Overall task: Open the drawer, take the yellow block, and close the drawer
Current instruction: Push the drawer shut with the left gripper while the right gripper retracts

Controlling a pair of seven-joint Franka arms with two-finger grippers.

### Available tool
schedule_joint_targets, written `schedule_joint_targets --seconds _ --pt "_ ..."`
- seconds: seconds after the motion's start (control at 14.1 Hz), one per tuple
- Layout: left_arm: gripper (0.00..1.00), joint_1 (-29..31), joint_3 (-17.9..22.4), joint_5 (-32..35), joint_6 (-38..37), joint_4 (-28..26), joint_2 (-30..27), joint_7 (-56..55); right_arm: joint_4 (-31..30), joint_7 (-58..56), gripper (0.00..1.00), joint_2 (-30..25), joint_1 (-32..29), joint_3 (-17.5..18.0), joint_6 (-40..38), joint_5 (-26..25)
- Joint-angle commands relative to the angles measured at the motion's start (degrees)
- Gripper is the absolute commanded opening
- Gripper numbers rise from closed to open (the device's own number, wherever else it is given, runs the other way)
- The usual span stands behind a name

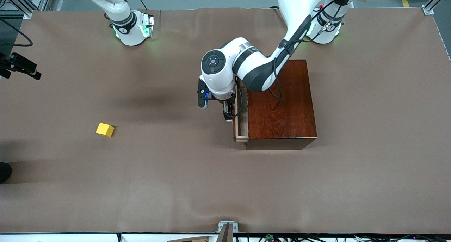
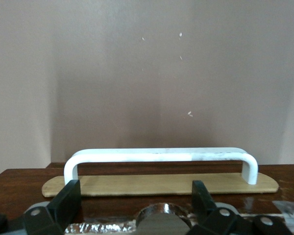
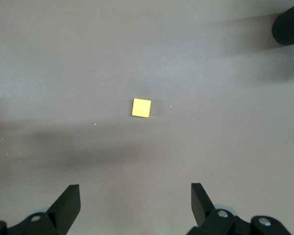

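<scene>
The mahogany box (image 1: pixel 280 104) stands mid-table, and its drawer (image 1: pixel 241 122) is out by a narrow strip of pale wood toward the right arm's end. My left gripper (image 1: pixel 228 114) hangs open at the drawer front. In the left wrist view the white bar handle (image 2: pixel 159 155) lies just past the open left gripper (image 2: pixel 134 198), not between the fingers (image 2: pixel 66 200). The yellow block (image 1: pixel 105 129) lies on the bare table toward the right arm's end. My right gripper (image 3: pixel 134 196) is open, high over the table, with the block (image 3: pixel 141 107) far below it.
My black right gripper (image 1: pixel 21 67) juts in at the table's edge at the right arm's end. A dark rounded object (image 1: pixel 4 172) sits at that same edge, nearer the front camera. Brown tabletop (image 1: pixel 176 185) spreads around the block and box.
</scene>
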Motion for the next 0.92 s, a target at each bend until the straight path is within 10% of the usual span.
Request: schedule_joint_targets --seconds 0.0,0.85 --pt "1.0 0.16 0.05 1.51 -4.66 -2.54 -3.7 1.28 -0.78 0.98 1.0 0.19 -0.36 0.88 0.9 -0.46" --pt "1.0 0.77 0.31 1.68 -9.76 -2.98 -3.35 1.2 2.39 0.98 1.0 5.03 -0.36 0.88 -0.94 0.07"
